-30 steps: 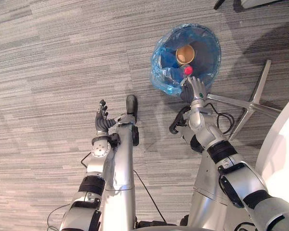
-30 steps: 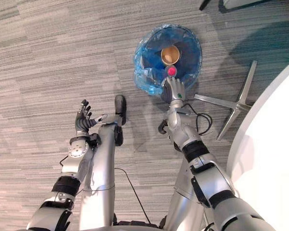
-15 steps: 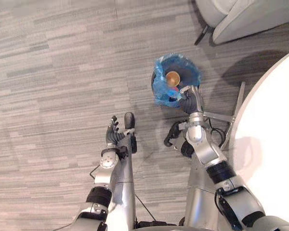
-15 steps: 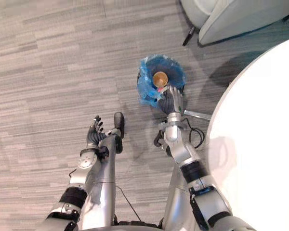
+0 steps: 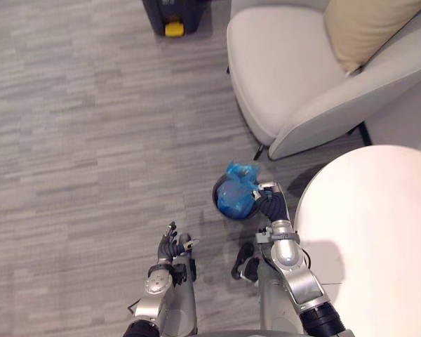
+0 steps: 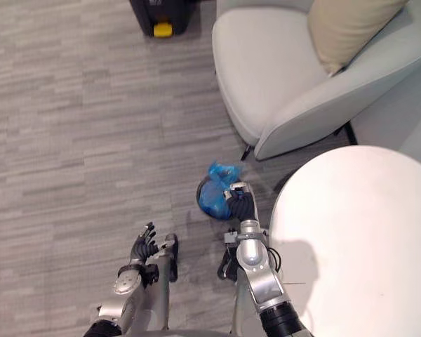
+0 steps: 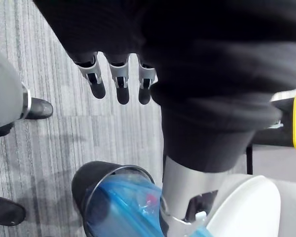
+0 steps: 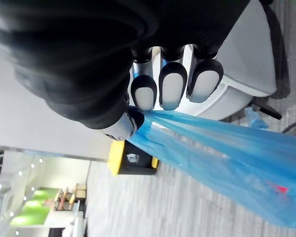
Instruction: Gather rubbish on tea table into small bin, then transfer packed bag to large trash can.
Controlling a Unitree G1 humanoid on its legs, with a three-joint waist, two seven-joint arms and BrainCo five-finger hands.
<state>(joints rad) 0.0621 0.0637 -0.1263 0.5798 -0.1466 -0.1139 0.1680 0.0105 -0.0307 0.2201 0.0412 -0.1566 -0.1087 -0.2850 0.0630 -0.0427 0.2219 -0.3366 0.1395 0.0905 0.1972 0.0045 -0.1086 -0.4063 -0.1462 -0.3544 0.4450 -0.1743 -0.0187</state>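
The bag (image 5: 235, 195) is sitting in the small bin (image 7: 90, 183) at the lower centre of the frame, just beside the tabletop (image 5: 379, 232), with a red scrap (image 7: 148, 199) showing through it. The right hand (image 5: 269, 207) is clenching the bag's gathered edge, so the lifting-out step seems to be starting; next comes pulling it clear and carrying it. The left hand (image 5: 169, 247) is hanging open.

Just past the right hand (image 5: 269, 206), the blue bin bag (image 5: 234, 196) covers most of the small bin (image 7: 89, 180). A red speck (image 7: 149, 199) inside it, perhaps a cap, is too small to tell. Beyond the hand, the armchair (image 5: 288, 67), its cushion (image 5: 365, 24) and the tea table (image 5: 372, 232) run off the edges.
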